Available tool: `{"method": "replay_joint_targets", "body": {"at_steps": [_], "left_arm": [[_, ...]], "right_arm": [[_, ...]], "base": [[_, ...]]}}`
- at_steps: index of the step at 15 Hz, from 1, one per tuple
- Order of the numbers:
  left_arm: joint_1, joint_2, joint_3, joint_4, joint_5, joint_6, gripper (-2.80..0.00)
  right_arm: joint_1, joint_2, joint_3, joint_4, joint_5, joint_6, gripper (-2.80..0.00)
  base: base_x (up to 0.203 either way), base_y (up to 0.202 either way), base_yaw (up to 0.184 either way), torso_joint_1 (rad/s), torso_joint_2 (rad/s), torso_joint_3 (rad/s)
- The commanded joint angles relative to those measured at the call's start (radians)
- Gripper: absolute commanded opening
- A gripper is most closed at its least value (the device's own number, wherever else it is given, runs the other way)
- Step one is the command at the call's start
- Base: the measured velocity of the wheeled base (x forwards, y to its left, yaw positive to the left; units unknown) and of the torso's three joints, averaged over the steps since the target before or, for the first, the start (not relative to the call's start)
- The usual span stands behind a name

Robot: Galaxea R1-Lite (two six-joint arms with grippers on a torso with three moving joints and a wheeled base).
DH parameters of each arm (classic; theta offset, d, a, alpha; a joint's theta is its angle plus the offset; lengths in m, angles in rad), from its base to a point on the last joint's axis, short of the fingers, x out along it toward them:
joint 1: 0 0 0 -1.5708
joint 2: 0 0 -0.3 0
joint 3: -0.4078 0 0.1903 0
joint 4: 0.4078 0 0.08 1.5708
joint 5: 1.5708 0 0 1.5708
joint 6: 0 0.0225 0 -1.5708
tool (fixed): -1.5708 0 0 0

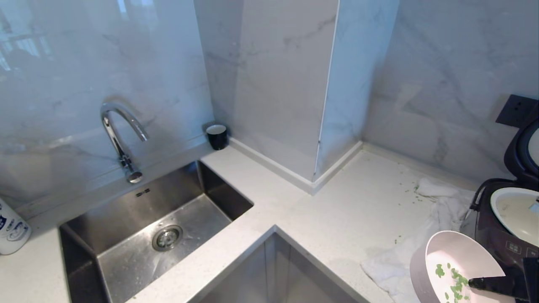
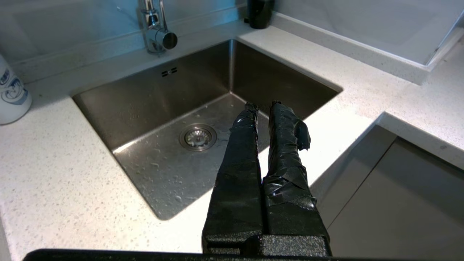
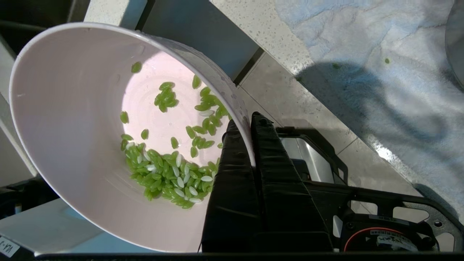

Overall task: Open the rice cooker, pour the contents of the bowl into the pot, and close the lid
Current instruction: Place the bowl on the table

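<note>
The pale pink bowl (image 1: 452,263) hangs tilted at the counter's front right, just left of the dark rice cooker (image 1: 492,235). My right gripper (image 1: 476,283) is shut on the bowl's rim (image 3: 243,123), one finger inside and one outside. The contents (image 3: 166,174), small green and whitish bits, lie heaped on the low side of the bowl (image 3: 72,108). The cooker's lid (image 1: 520,153) stands open, showing the cream-white pot (image 1: 516,212). My left gripper (image 2: 262,107) is shut and empty above the sink's front edge.
A crumpled white cloth (image 1: 425,235) with a few spilled green bits lies under and left of the bowl. The steel sink (image 1: 126,252) and faucet (image 1: 120,139) are at the left. A black cup (image 1: 217,135) stands in the corner. A white bottle (image 1: 10,229) is far left.
</note>
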Motion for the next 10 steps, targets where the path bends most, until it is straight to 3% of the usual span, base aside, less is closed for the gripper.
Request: {"method": "replay_joint_targets", "body": {"at_steps": [1,5,10], "left_arm": [[0.000,0.000,0.002,0.000,0.000,0.000,-2.80],[0.000,0.000,0.002,0.000,0.000,0.000,-2.80],[0.000,0.000,0.003,0.000,-0.001,0.000,-2.80]], "right_arm": [[0.000,0.024,0.008,0.002,0.001,0.002,-2.80],[0.000,0.060,0.016,-0.002,0.005,0.002,-2.80],[0.009,0.263,-0.052,-0.081,0.006,0.034,-2.80]], "base": [[0.163,0.000,-0.002,-0.022,0.00,0.006],[0.160,0.000,0.000,0.018,0.00,-0.003],[0.000,0.000,0.000,0.000,0.00,0.000]]}}
